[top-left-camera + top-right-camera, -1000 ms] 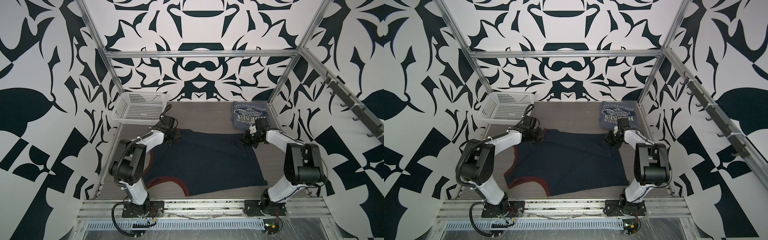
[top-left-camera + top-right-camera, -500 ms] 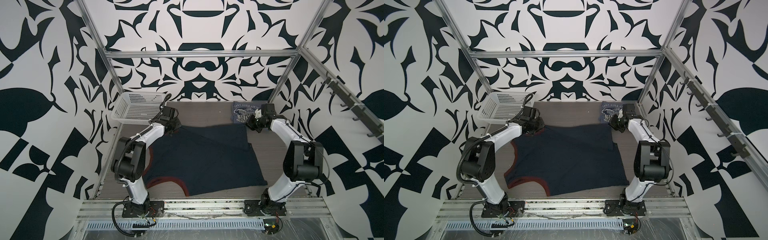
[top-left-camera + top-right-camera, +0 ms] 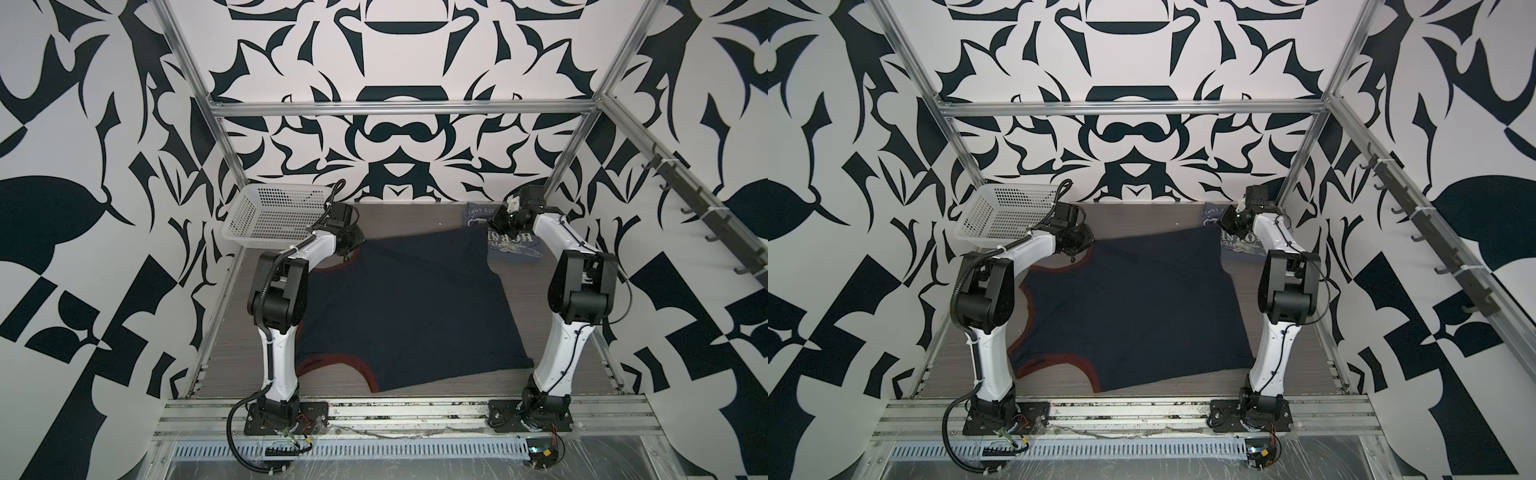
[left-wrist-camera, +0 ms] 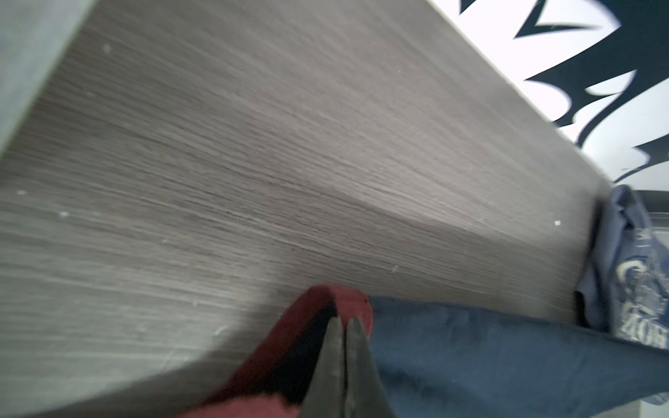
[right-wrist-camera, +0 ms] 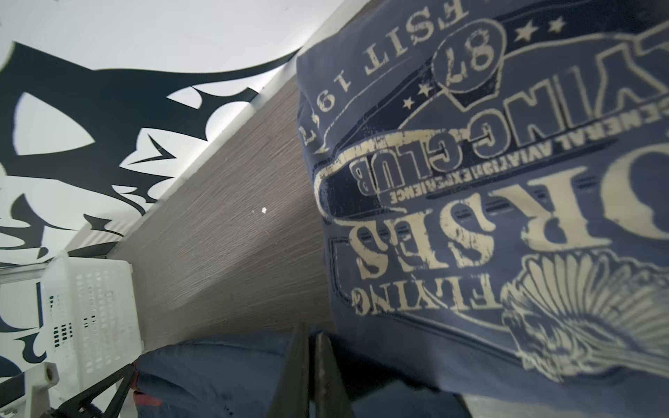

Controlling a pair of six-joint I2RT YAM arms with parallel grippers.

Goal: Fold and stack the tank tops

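The navy tank top [image 3: 415, 299], spread on the bench [image 3: 415, 216], is grasped at ten o'clock by the left end effector [image 4: 345, 322] and at one o'clock by the right end effector [image 5: 309, 331].

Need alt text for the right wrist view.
A grey-blue top with cream aviation-club print lies on the grey wood-grain table, filling much of the view. In the foreground the right gripper has its jaws shut on the navy top; a white basket and the patterned wall sit beyond.
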